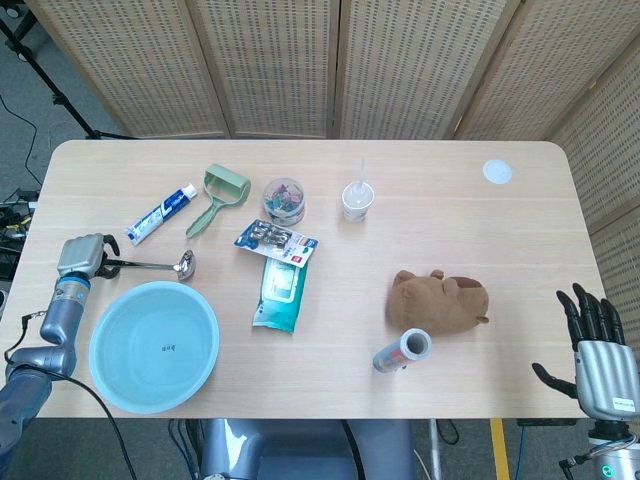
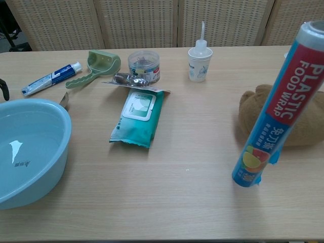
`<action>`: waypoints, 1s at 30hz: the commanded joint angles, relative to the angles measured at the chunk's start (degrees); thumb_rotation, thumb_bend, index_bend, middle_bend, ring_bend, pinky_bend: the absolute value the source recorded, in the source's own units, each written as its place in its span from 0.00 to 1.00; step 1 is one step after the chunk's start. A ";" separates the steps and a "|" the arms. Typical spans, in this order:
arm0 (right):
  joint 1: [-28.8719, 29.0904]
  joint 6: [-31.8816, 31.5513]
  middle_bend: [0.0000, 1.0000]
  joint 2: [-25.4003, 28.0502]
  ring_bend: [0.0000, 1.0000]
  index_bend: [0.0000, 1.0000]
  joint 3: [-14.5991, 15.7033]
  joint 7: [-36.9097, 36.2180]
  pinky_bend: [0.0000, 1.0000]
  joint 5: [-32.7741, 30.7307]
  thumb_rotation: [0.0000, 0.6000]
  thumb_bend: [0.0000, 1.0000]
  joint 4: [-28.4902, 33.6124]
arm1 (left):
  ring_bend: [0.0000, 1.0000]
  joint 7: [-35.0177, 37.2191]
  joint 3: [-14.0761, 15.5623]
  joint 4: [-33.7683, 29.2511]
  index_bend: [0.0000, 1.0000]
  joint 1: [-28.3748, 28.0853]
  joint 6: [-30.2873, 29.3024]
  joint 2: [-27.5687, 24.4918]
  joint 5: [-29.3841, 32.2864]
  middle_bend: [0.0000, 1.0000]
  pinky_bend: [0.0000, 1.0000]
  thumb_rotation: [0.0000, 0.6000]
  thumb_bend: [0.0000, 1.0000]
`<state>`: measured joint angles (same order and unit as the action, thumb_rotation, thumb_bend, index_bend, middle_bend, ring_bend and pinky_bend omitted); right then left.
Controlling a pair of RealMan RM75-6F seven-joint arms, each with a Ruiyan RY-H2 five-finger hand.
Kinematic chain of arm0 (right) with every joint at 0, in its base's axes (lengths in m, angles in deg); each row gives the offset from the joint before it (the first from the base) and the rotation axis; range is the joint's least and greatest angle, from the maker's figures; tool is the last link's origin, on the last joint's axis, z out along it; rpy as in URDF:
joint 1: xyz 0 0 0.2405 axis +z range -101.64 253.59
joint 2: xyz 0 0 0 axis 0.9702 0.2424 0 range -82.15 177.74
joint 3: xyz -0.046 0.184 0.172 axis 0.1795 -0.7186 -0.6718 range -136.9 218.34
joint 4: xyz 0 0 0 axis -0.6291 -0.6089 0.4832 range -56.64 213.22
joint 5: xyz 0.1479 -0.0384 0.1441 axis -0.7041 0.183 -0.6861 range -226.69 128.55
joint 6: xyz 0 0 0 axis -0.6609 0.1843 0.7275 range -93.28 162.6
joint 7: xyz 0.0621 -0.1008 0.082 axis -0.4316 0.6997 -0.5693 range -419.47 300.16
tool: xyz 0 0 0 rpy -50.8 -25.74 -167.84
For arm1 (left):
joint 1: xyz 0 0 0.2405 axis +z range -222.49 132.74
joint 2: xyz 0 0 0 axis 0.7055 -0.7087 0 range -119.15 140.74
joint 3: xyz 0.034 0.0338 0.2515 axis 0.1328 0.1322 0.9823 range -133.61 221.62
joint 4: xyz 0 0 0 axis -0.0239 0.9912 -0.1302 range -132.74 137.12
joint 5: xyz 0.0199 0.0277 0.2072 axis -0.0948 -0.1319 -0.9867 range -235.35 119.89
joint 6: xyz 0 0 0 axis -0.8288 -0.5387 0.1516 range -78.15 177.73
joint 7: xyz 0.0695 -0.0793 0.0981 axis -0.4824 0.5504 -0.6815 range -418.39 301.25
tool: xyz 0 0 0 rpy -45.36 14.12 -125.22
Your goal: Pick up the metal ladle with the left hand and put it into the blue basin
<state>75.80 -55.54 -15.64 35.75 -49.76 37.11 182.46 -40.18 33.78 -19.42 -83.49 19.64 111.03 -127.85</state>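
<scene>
The metal ladle (image 1: 150, 265) lies flat on the table just behind the blue basin (image 1: 153, 346), with its bowl to the right. In the chest view only the ladle's bowl (image 2: 64, 99) peeks past the blue basin's rim (image 2: 61, 114). My left hand (image 1: 82, 257) sits over the left end of the handle with its dark fingers curled down around it. Whether they grip the handle is too small to make out. One dark fingertip (image 2: 4, 90) shows at the chest view's left edge. My right hand (image 1: 597, 345) hangs off the table's front right corner, fingers spread and holding nothing.
Behind the ladle lie a toothpaste tube (image 1: 160, 213) and a green scoop (image 1: 219, 195). A wet-wipes pack (image 1: 281, 290), a clip jar (image 1: 285, 200), a small cup (image 1: 357, 200), a brown plush toy (image 1: 440, 300) and an upright plastic wrap roll (image 1: 402, 351) stand further right.
</scene>
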 commanded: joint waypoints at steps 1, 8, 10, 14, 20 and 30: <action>0.03 0.04 0.00 0.02 0.00 0.00 0.01 -0.04 0.00 -0.01 1.00 0.00 0.01 | 0.91 0.28 0.20 0.92 0.52 -0.13 0.54 0.40 -0.45 0.98 0.86 1.00 0.30; 0.13 0.30 0.00 -0.13 0.00 0.00 0.22 0.12 0.00 -0.06 1.00 0.00 0.01 | 0.91 1.03 0.21 3.18 0.52 -0.39 1.63 1.41 -1.03 0.98 0.86 1.00 0.30; 0.16 0.36 0.00 -0.20 0.00 0.00 0.26 0.16 0.00 -0.06 1.00 0.00 -0.03 | 0.91 1.19 0.23 3.60 0.52 -0.54 1.82 1.65 -1.20 0.98 0.86 1.00 0.30; 0.22 0.44 0.00 -0.36 0.00 0.00 0.26 0.28 0.00 -0.20 1.00 0.00 -0.09 | 0.91 1.85 0.01 4.41 0.52 -0.90 2.43 2.37 -1.31 0.98 0.86 1.00 0.30; 0.30 0.52 0.00 -0.50 0.00 0.00 0.25 0.43 0.00 -0.33 1.00 0.00 -0.22 | 0.91 2.25 -0.02 5.80 0.52 -1.17 3.52 3.33 -1.53 0.98 0.86 1.00 0.30; 0.49 0.96 0.00 -0.71 0.00 0.00 0.31 0.46 0.00 -0.71 1.00 0.00 -0.31 | 0.91 2.39 0.01 7.35 0.52 -1.66 4.37 4.46 -2.18 0.98 0.86 1.00 0.30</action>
<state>76.29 -54.58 -16.34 36.06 -49.31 36.40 182.15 -37.78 33.76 -12.09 -85.15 23.94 115.40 -129.96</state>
